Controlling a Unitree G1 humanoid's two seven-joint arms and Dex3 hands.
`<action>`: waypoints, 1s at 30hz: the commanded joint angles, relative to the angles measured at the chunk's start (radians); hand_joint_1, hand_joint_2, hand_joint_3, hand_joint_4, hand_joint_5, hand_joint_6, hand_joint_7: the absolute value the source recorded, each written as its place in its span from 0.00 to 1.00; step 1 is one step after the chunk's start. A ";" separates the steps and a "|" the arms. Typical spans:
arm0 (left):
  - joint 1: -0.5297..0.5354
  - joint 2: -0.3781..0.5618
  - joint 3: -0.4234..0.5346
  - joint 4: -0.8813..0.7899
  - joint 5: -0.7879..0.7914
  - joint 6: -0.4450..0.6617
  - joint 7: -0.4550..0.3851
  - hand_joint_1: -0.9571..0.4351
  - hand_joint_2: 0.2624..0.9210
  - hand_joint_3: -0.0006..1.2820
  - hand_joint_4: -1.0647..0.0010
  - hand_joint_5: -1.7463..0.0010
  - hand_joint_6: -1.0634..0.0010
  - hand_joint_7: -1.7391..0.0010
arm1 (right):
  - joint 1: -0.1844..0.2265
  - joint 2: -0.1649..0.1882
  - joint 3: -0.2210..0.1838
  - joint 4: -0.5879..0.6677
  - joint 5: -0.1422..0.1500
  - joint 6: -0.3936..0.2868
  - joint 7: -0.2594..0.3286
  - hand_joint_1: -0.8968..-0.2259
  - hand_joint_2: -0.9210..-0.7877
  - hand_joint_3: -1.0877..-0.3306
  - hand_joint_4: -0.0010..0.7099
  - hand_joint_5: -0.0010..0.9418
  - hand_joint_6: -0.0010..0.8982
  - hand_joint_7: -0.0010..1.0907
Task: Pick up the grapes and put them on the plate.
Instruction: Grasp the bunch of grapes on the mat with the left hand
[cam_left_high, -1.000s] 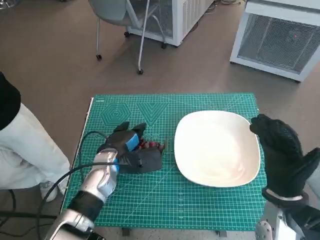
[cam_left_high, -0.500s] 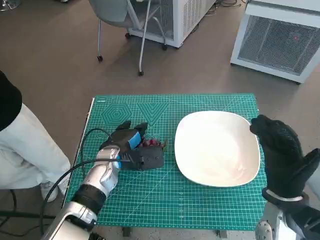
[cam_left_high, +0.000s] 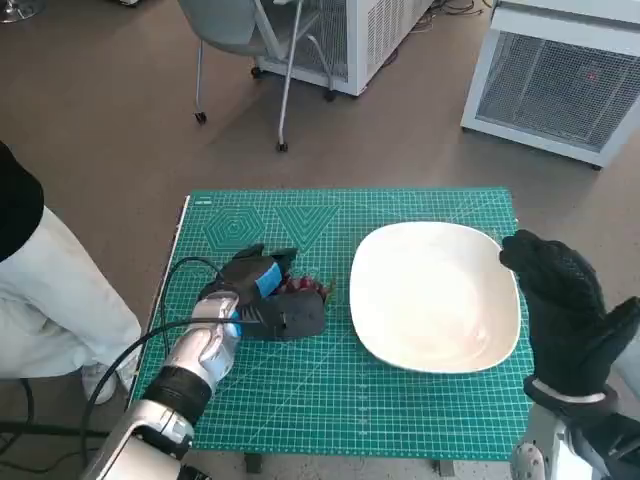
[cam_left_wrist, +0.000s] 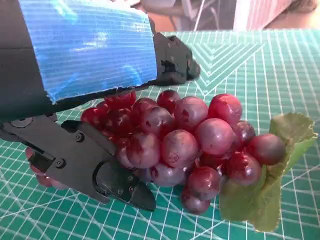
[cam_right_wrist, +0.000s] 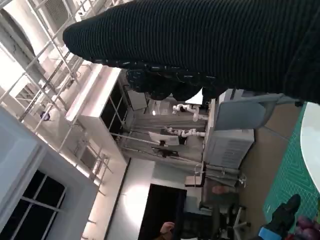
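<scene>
A bunch of red grapes (cam_left_wrist: 185, 140) with a green leaf (cam_left_wrist: 272, 192) lies on the green cutting mat (cam_left_high: 330, 400), left of the white plate (cam_left_high: 435, 295). My left hand (cam_left_high: 262, 300) lies over the bunch; only a few grapes (cam_left_high: 303, 290) peek out on its plate side. In the left wrist view its fingers (cam_left_wrist: 172, 62) curl over the top of the bunch and the thumb presses against the near side, but the hand is still closing and does not grip it yet. My right hand (cam_left_high: 565, 310) stands raised at the plate's right edge, holding nothing. The plate is bare.
The mat covers the small table, whose edges lie close around it. A person's white-clad leg (cam_left_high: 55, 300) is beside the table's left side. A chair (cam_left_high: 250, 40) and white cabinets (cam_left_high: 560, 70) stand on the floor beyond the far edge.
My left hand and forearm have shifted slightly over the grapes and its fingers have drawn in around the bunch. The grapes stay on the mat. The right hand has not moved.
</scene>
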 joint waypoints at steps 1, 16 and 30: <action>0.042 -0.008 -0.021 0.035 0.006 -0.024 0.061 0.73 0.98 0.12 0.48 0.35 0.42 0.46 | 0.024 0.007 -0.001 0.010 -0.010 0.010 -0.010 0.70 0.00 0.69 0.65 0.51 0.29 0.81; 0.055 0.017 -0.030 -0.001 -0.009 -0.029 0.029 0.69 0.90 0.18 0.49 0.14 0.32 0.48 | 0.018 0.007 0.002 0.011 -0.015 0.010 -0.015 0.71 0.00 0.69 0.65 0.51 0.29 0.81; 0.057 0.017 -0.021 -0.029 -0.028 0.007 -0.004 0.69 0.98 0.15 0.52 0.20 0.46 0.31 | 0.016 0.006 0.002 0.017 -0.017 0.004 -0.014 0.71 0.00 0.69 0.65 0.51 0.29 0.81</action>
